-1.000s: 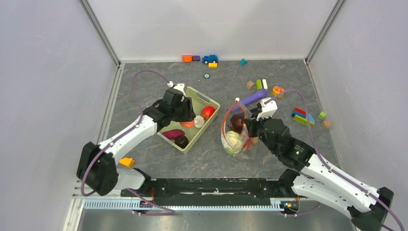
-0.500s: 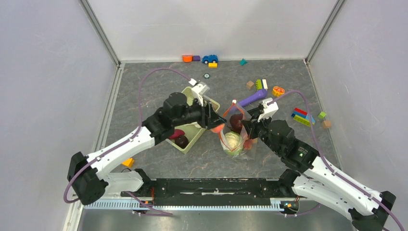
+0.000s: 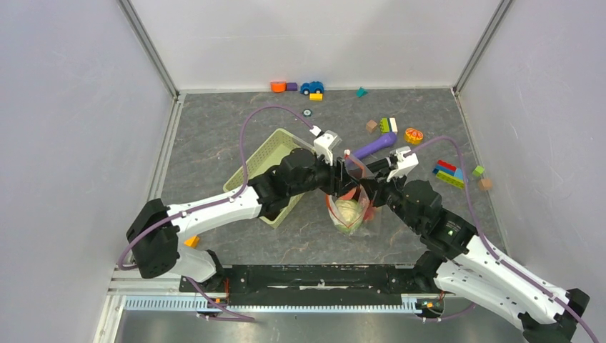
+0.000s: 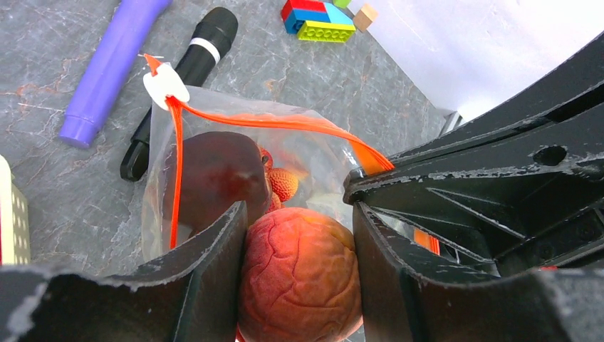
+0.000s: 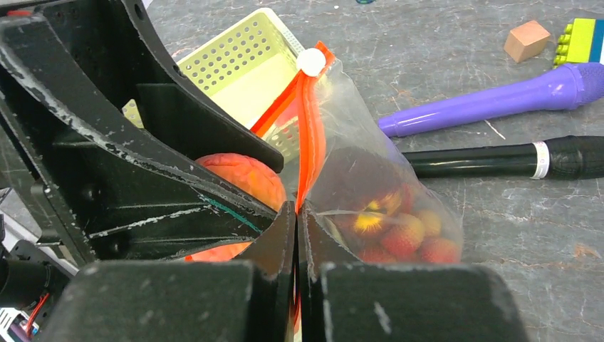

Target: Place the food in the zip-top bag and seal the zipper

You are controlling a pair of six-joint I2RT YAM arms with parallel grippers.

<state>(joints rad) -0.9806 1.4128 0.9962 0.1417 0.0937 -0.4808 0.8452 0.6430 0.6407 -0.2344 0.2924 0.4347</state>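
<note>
The clear zip-top bag [image 3: 348, 207] stands open mid-table with a green cabbage [image 3: 347, 211] inside. My left gripper [image 3: 341, 174] is shut on a peach apple [image 4: 299, 274] and holds it right over the bag's open mouth. In the left wrist view the orange-red zipper [image 4: 285, 122] rings the mouth, and a dark purple piece [image 4: 214, 174] lies inside. My right gripper [image 5: 297, 210] is shut on the near zipper rim [image 5: 308, 128] and holds the bag [image 5: 384, 192] up. Small red fruits show through the plastic.
The light-green basket [image 3: 264, 163] sits left of the bag, largely under my left arm. A purple stick [image 3: 375, 146] and a black stick [image 5: 498, 160] lie behind the bag. Building blocks [image 3: 446, 173] and an orange citrus slice [image 3: 412, 135] lie at the right.
My left gripper has moved right from the basket to above the bag's mouth, carrying the peach apple. My right gripper has kept its hold on the bag's rim.
</note>
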